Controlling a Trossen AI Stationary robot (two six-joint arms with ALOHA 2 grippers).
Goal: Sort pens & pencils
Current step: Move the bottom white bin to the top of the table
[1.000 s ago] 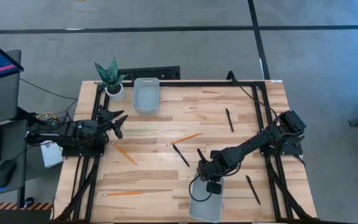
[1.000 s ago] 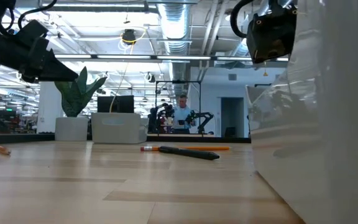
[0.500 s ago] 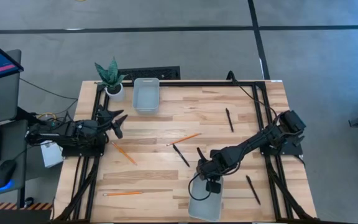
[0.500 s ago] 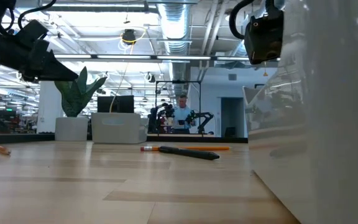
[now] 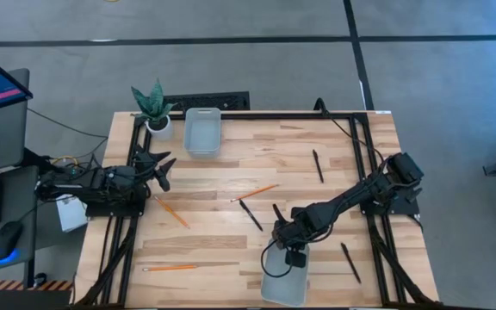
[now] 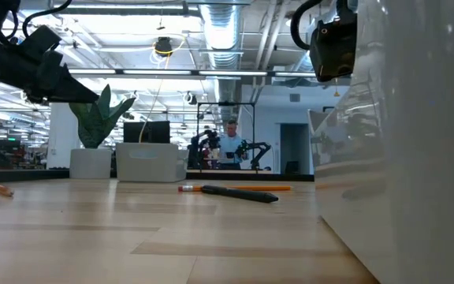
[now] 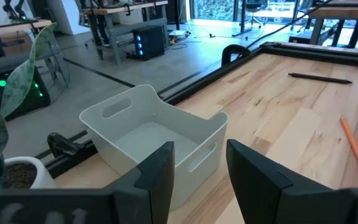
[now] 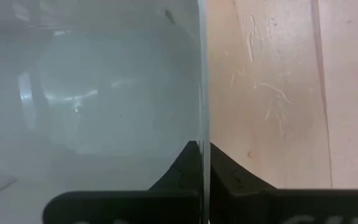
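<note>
pale butcher-block wooden table (image 5: 231,232) carried everything, and two translucent white plastic bins sat at opposite edges, most likely so that each kind of stick had its own destination: the far bin (image 5: 202,131) beside the small potted plant with spiky green leaves (image 5: 154,105), the near bin (image 5: 283,282) at the front edge.

the right arm reached in from its side, elbow bent, wrist turned straight down over the near bin. the right gripper (image 8: 203,158) was closed on that bin's thin wall, one finger inside and one outside, as the right wrist view showed; it seemed to be gripping the rim to shift or steady the bin. the bin looked empty.

the left arm lay folded at the table's left edge, wrist level, and the left gripper (image 7: 194,171) faced the far bin with its fingers parted and nothing between them, apparently waiting.

the three black pens were scattered on the right half: one (image 5: 318,165) far back, one (image 5: 251,215) mid-table, one (image 5: 350,262) near the right front. the three slender orange pencils (image 5: 255,193) lay centre, left (image 5: 171,211) and front left (image 5: 170,268). none was sorted yet.
</note>
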